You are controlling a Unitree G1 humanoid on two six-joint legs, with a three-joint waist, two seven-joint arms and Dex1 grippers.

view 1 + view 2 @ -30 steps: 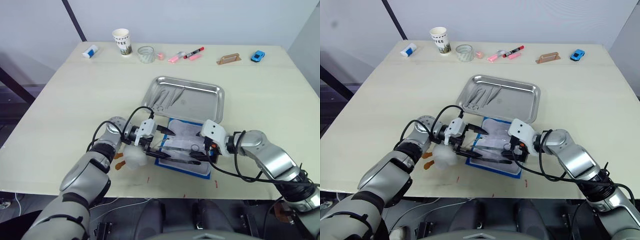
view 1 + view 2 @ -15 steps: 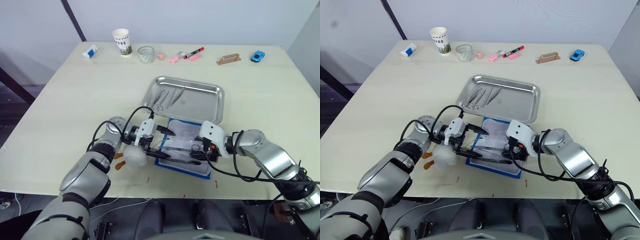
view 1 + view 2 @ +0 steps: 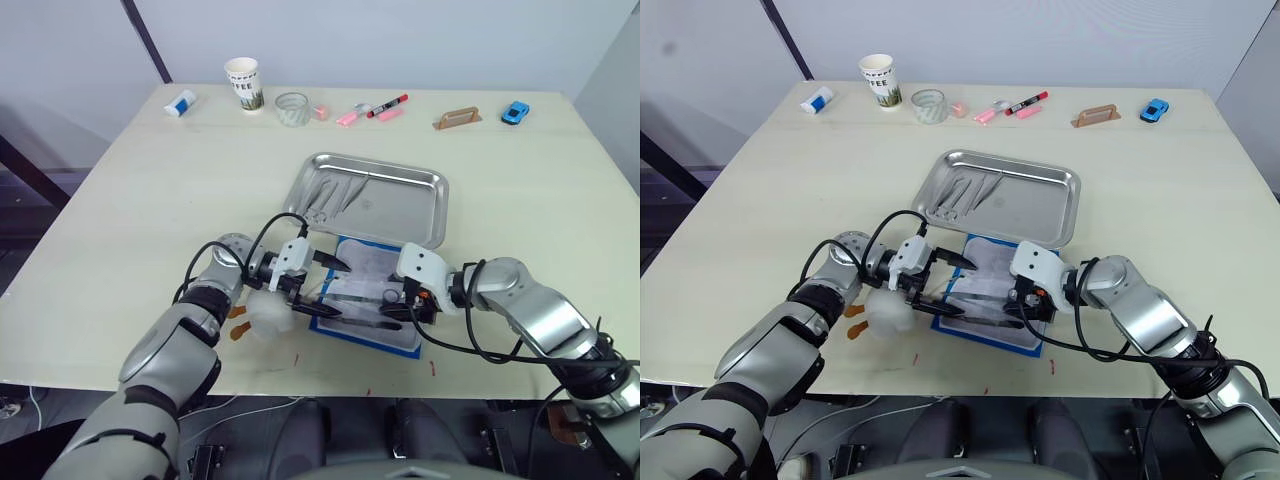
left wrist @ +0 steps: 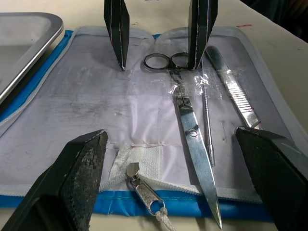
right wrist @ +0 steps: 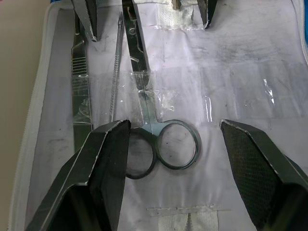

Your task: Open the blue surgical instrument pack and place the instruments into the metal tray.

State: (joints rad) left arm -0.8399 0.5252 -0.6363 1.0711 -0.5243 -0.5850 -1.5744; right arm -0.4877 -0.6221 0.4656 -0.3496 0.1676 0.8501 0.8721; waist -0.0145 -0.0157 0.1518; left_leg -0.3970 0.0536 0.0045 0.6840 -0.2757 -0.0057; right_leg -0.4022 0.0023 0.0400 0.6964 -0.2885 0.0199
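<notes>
Blue surgical instrument pack (image 3: 368,300): lying unzipped and flat on the table (image 3: 150,200), at its near edge, just in front of the metal tray (image 3: 420,200). Its pale lining (image 4: 96,106) is facing up, with the blue border and a zipper pull (image 4: 144,195) showing at one edge.

Instruments in the pack: scissors (image 4: 187,130) are resting on the lining under a strip of clear tape, finger rings (image 5: 163,147) toward the right gripper. A thin probe (image 4: 206,120) and a flat ridged handle (image 4: 236,96) are lying just beside the scissors, roughly parallel to them.

Instruments in the tray: several slim silver tools (image 3: 330,197) are sitting at the tray's left end; the individual pieces cannot be told apart.

Left gripper (image 3: 312,283): hovering over the pack's left end, fingers spread wide and holding nothing.

Right gripper (image 3: 397,308): hovering over the pack's right end, fingers partly open on either side of the scissor rings; one finger (image 5: 103,159) is overlapping a ring in the wrist view, and contact cannot be judged.

Far edge of the table, well apart from the pack: a paper cup (image 3: 242,84), a small clear cup (image 3: 292,107), a red-capped marker (image 3: 388,104), a brown block (image 3: 457,118) and a blue toy car (image 3: 516,111).
</notes>
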